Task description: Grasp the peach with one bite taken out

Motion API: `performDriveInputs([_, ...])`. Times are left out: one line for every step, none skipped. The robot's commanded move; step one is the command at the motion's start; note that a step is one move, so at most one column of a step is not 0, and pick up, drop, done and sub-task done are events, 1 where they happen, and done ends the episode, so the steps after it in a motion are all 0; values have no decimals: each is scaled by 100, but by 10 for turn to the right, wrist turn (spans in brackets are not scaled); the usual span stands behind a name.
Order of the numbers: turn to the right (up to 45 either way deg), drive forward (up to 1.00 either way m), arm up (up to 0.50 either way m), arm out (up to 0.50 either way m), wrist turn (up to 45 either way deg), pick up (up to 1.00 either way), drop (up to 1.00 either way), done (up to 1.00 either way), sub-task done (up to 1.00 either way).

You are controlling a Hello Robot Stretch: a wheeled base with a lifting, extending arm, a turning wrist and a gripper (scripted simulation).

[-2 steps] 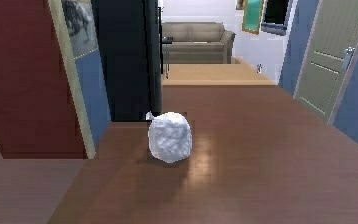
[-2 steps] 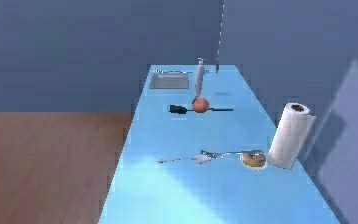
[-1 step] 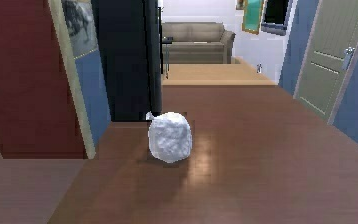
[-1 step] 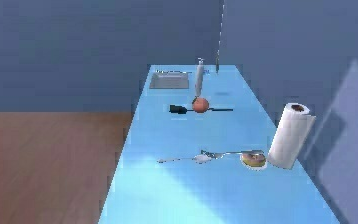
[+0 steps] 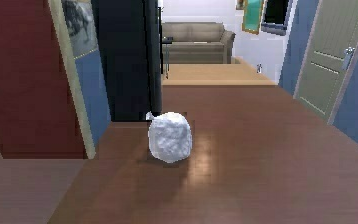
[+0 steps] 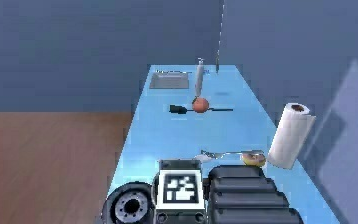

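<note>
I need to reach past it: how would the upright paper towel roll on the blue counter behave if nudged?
The paper towel roll stands tall and narrow, so it would probably tip easily. It looks light and soft. Once down, its round shape may let it roll along the counter.

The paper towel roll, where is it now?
In the arm side view, the paper towel roll stands upright on the light blue counter, near its right edge, just right of a small yellowish thing.

ahead of me wood floor (image 5: 247, 130) runs to a beige sofa (image 5: 197, 42), red wall (image 5: 22, 80) at the forward view's left; beside me, pale blue counter (image 6: 147, 140), grey-blue wall (image 6: 87, 40).
</note>
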Motion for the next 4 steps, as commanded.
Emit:
performDriveInputs([0,0,0,50,0,0,0,0,0])
performDriveInputs([0,0,0,0,450,0,0,0,0])
performDriveInputs([0,0,0,0,450,0,0,0,0])
performDriveInputs([0,0,0,0,450,0,0,0,0])
